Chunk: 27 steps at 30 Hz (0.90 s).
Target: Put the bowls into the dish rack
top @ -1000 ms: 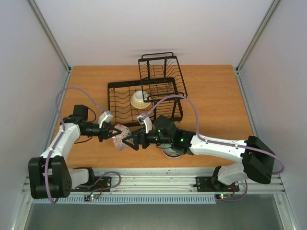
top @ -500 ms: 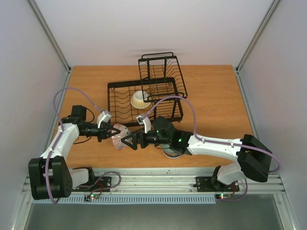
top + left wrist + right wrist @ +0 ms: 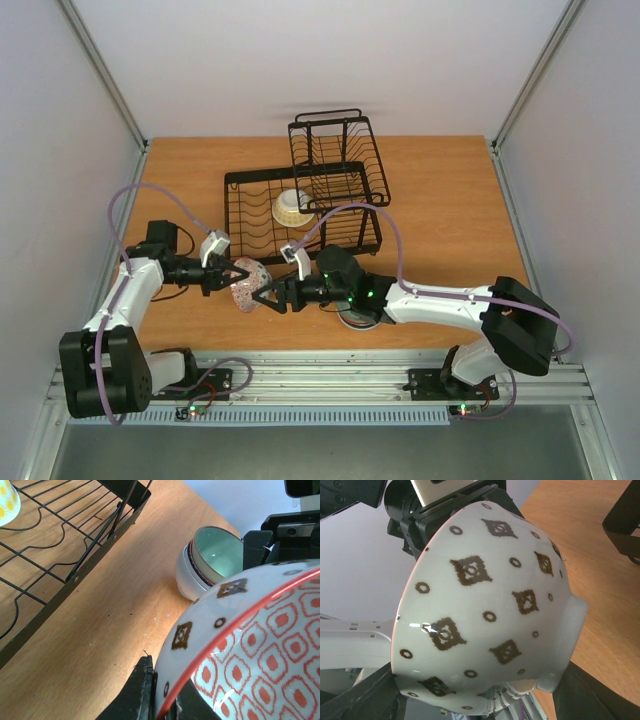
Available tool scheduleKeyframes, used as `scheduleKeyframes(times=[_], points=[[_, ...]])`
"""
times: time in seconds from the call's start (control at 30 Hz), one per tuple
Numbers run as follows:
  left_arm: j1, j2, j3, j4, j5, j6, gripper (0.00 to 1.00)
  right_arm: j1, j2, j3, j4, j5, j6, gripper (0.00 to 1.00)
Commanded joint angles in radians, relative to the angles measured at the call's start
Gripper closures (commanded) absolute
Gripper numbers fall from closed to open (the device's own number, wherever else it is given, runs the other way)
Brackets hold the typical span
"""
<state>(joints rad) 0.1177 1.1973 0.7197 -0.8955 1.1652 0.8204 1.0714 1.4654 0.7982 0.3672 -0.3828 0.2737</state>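
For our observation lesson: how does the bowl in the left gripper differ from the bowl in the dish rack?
Pattern: the held bowl has brown diamonds outside, red lattice inside; the rack bowl is cream with yellow flowers.
Support: the left gripper pinches the held bowl's rim; the rack bowl rests in the dish rack.
Pose: the held bowl is tipped sideways; the rack bowl seems upside down.
Both are small and round.

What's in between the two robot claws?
A patterned bowl, seen best from the top camera. The left claw pinches its rim, and the right claw reaches around it from the other side.
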Motion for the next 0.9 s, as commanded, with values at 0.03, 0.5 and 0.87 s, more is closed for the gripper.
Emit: scheduleKeyframes(times=[0.03,0.5,0.87], points=[[0.002,-0.021,0.025,0.006,0.078,0.025,0.99,0.007,0.017,0.007,0.085,-0.059,0.008,0.7],[0.002,-0.171,-0.1,0.403,-0.144,-0.298,0.38,0.111,0.027,0.34,-0.615,0.328,-0.323,0.99],[0.075,-0.179,-0.157,0.734,-0.606,-0.613,0.29,0.109,0.358,0.844,-1.027,0.782,-0.601,0.99]])
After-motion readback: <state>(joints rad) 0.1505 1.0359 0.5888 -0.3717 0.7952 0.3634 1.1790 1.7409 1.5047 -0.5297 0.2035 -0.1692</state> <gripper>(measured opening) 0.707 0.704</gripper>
